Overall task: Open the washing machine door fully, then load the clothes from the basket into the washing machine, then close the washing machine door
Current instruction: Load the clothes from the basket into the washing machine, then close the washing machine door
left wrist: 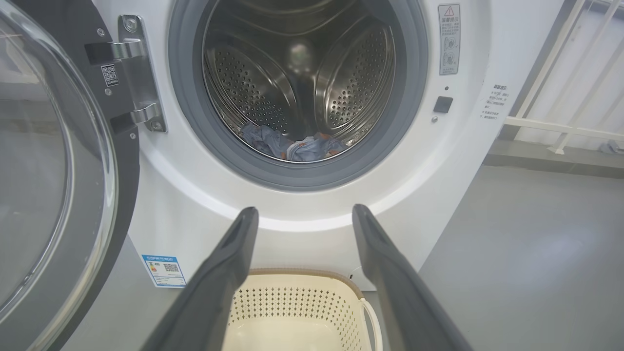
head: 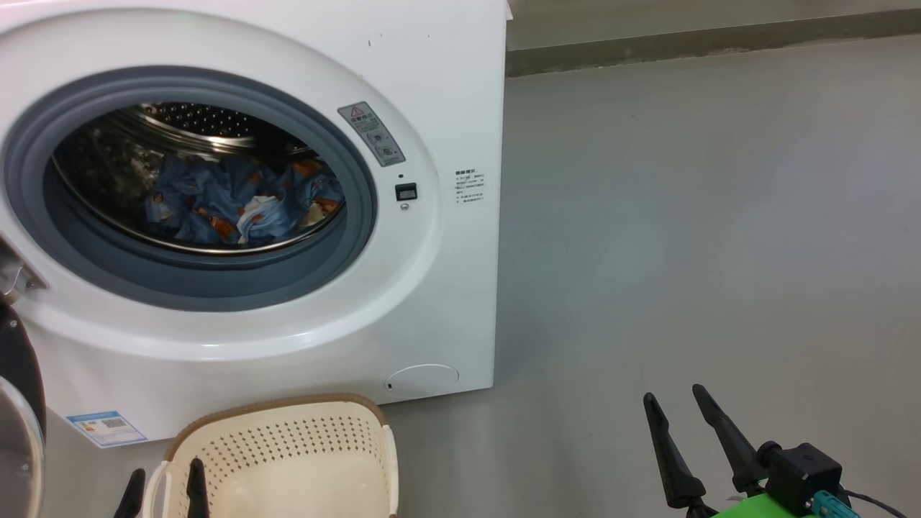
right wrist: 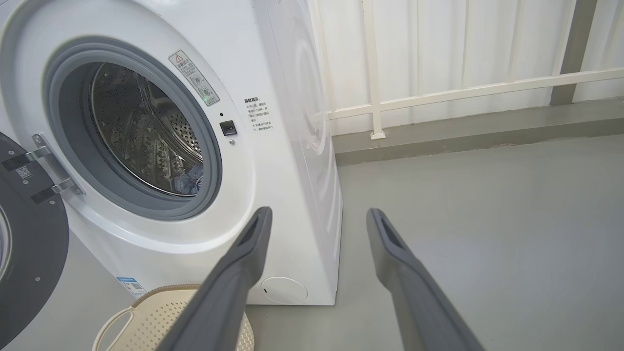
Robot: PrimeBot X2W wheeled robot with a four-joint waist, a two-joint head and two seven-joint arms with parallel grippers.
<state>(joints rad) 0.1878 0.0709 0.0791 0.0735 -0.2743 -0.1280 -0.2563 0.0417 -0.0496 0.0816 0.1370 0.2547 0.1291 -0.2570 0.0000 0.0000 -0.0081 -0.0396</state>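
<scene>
The washing machine (head: 446, 86) stands with its round opening uncovered. The washing machine door (left wrist: 58, 170) is swung wide to the left on its metal hinge (left wrist: 139, 73). The clothes (head: 237, 201), light blue with orange prints, lie in the steel drum, also seen as clothes (left wrist: 292, 144). The basket (head: 288, 432) sits on the floor in front of the machine, and nothing shows inside it. My left gripper (head: 165, 478) is open high up and well back from the basket, holding nothing. My right gripper (head: 674, 396) is open over bare floor to the right, away from the machine.
Grey floor (head: 683, 216) stretches to the right of the machine. A low kerb (right wrist: 463, 131) and a white railing (right wrist: 438, 92) run along the back. The open door (right wrist: 29, 243) juts out at the machine's left side, close to the basket (right wrist: 161, 312).
</scene>
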